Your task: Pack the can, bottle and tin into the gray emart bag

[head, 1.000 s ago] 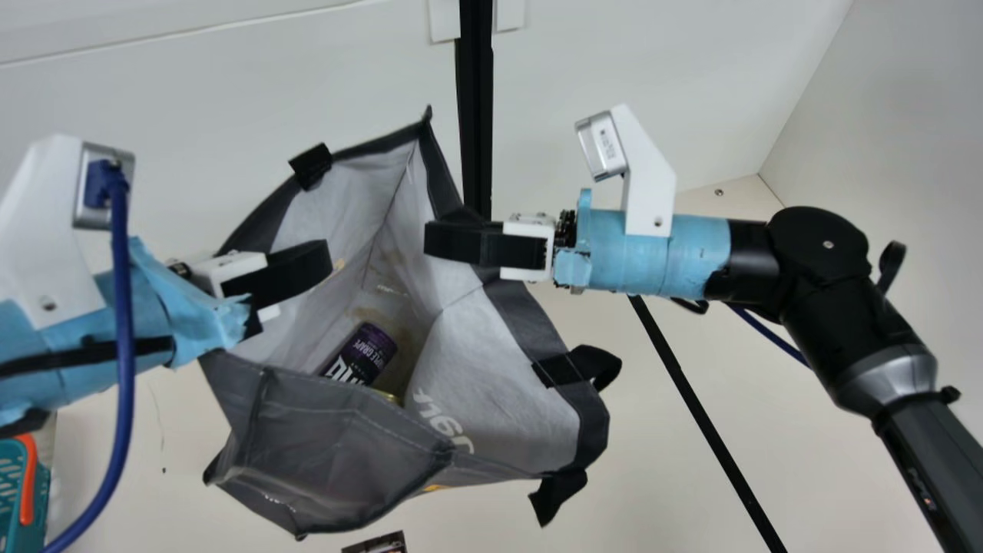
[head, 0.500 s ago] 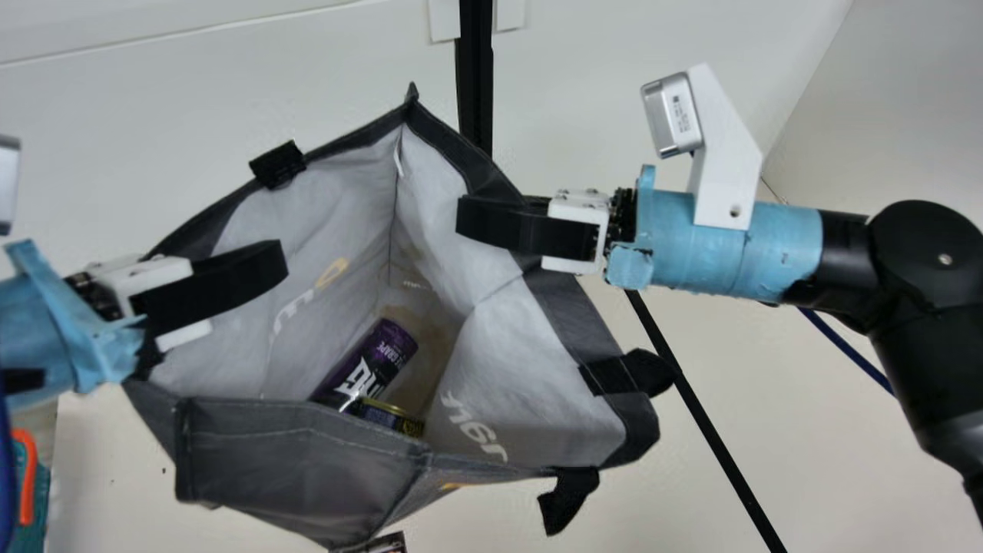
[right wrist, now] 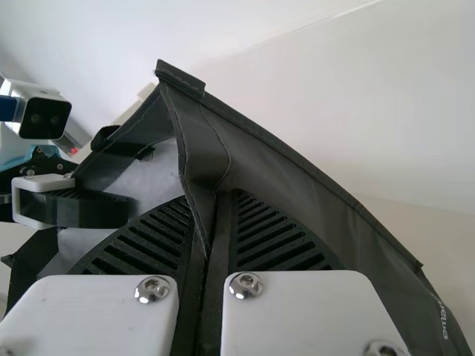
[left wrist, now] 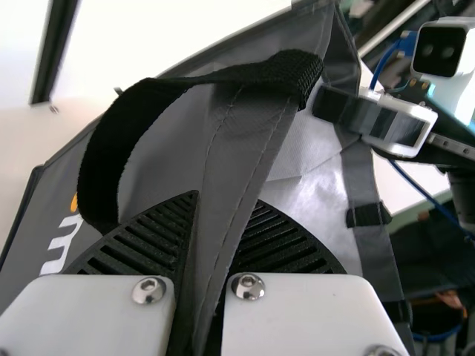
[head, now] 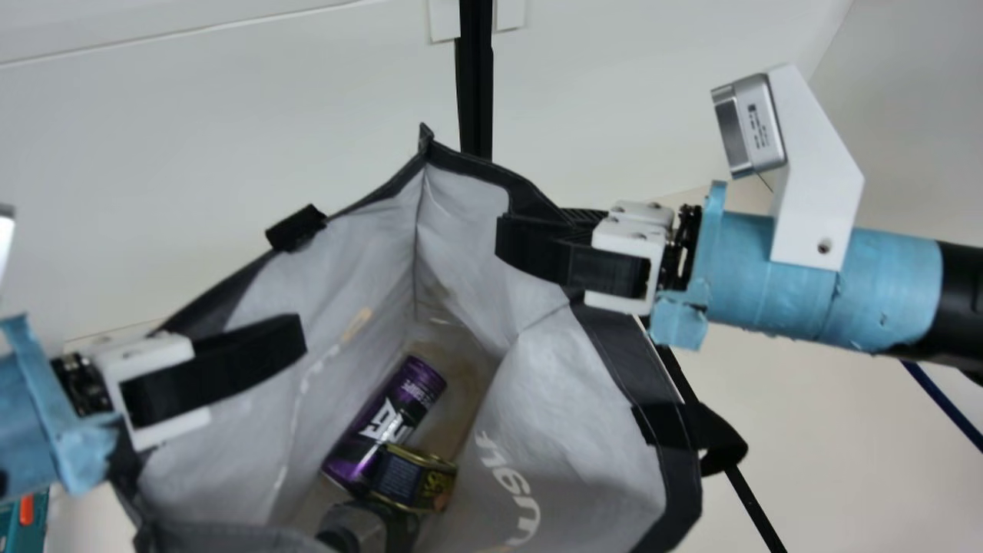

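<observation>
Main view: can (head: 393,415), tin (head: 415,478) inside bag (head: 587,399); wrist views: its outside.

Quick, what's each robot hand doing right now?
Left gripper: closed, holding the gray bag by its edge.
Right gripper: closed too, holding another part of the edge.

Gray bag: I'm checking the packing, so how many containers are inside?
3: the purple can, the tin beside its lower end, and the partly hidden bottle near the main view's bottom edge. More could be hidden.
</observation>
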